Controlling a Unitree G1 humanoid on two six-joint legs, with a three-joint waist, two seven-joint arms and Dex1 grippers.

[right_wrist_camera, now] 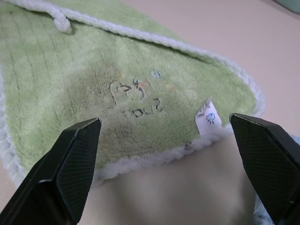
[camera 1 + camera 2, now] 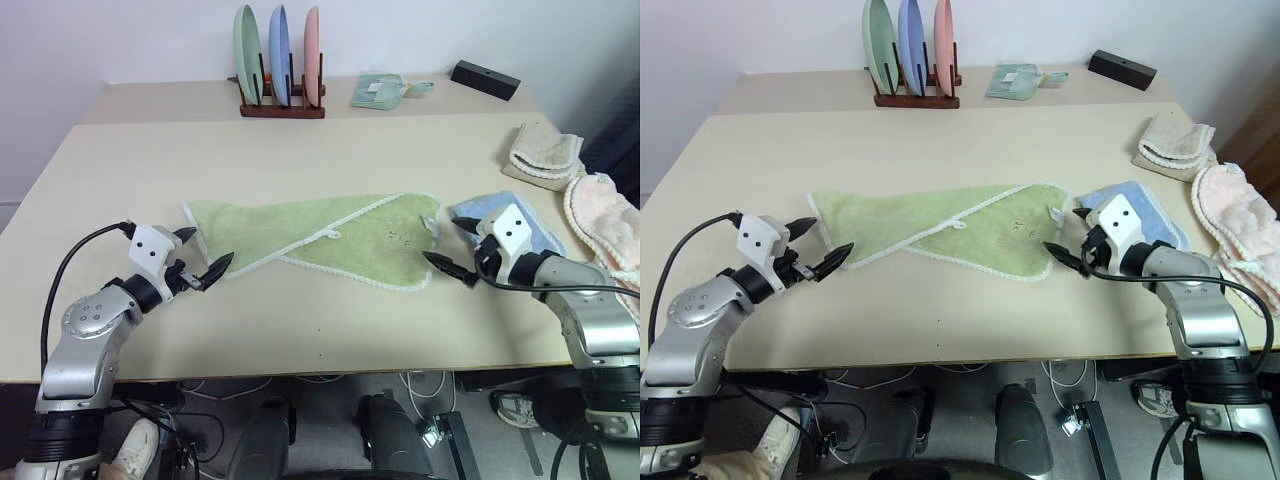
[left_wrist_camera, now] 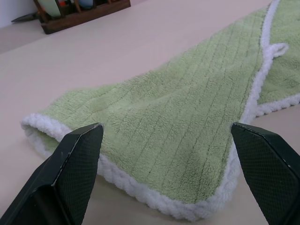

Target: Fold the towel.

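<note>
The light green towel [image 2: 320, 240] with white edging lies flat in the middle of the table, one layer folded over diagonally, its small white loop [image 2: 331, 235] near the centre. My left gripper [image 2: 204, 254] hovers open at the towel's left end, fingers apart and empty. At the towel's right end my right gripper [image 2: 453, 248] is open too, beside the white label [image 1: 206, 116]. In the left wrist view the towel's left corner [image 3: 154, 140] lies just beyond the two black fingertips [image 3: 77, 154].
A light blue folded towel [image 2: 500, 222] lies right behind my right gripper. Beige [image 2: 545, 152] and pink [image 2: 605, 220] towels sit at the table's right edge. A plate rack [image 2: 280, 70], a small green plastic thing and a black box [image 2: 485, 78] stand at the back.
</note>
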